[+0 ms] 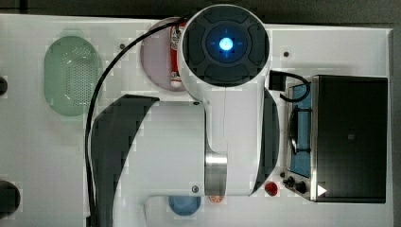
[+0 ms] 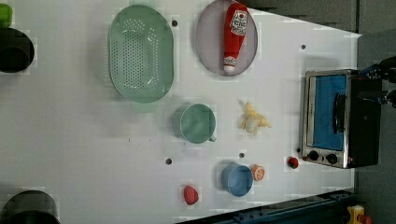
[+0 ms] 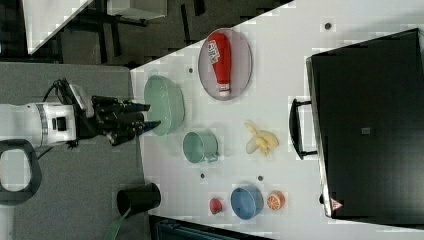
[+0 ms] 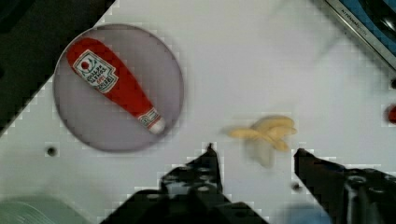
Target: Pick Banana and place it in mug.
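The peeled yellow banana [image 2: 252, 119] lies on the white table between the teal-green mug [image 2: 196, 122] and the toaster oven. In the right view the banana [image 3: 261, 140] is to the right of the mug [image 3: 197, 146], which lies apart from it with its short handle toward the banana. My gripper [image 4: 254, 150] is open and holds nothing. In the wrist view the banana [image 4: 266, 133] lies well below, just beyond the gap between the black fingertips [image 4: 210, 151]. The right view has the gripper [image 3: 152, 115] raised off the table.
A pale green colander [image 2: 140, 51] and a grey plate [image 2: 208, 42] bearing a red ketchup bottle [image 2: 233, 32] lie at the left view's top. A toaster oven [image 2: 336, 119] stands at the left view's right. A blue bowl [image 2: 237, 179], an orange slice [image 2: 258, 172] and small red pieces sit near the left view's lower edge.
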